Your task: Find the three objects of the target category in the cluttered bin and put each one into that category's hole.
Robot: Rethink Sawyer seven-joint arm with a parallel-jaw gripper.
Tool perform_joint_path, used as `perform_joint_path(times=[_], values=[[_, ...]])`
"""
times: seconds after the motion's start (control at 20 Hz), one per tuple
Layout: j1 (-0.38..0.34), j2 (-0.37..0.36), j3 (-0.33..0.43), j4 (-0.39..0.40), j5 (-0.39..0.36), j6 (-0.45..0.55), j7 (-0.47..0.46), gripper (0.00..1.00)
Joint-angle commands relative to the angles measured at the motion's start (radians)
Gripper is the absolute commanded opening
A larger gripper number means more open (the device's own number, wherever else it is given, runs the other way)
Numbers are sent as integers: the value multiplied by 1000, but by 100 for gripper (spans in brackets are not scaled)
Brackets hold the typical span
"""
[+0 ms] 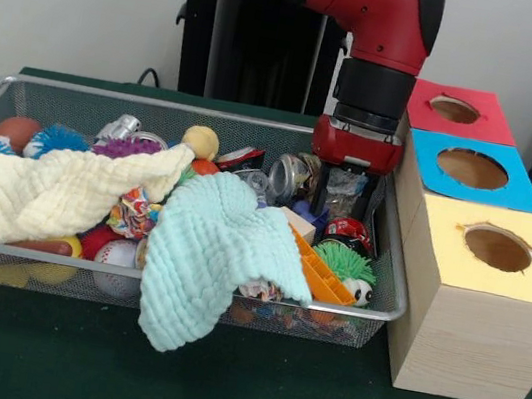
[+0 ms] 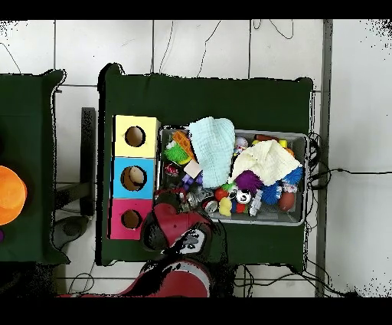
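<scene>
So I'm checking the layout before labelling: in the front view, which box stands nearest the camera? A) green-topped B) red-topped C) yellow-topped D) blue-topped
C: the yellow-topped box sits lowest and largest in the front view, with the blue-topped box behind it and the red-topped box farthest back.

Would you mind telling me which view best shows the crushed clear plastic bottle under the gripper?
The front view: the crushed clear plastic bottle sits between the black fingers of the red gripper, inside the silver wire-mesh bin. In the overhead view the red arm hides it.
</scene>
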Motion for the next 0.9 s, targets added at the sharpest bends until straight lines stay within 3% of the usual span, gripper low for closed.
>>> perform_joint_path(times=[0.05,0.2,0.45,0.9], values=[[6,22,84,-91,63,173,123,100],[9,23,77,-80,54,210,106,100],[-14,97,102,-112,30,205,92,100],[-23,154,102,-142,26,185,90,100]])
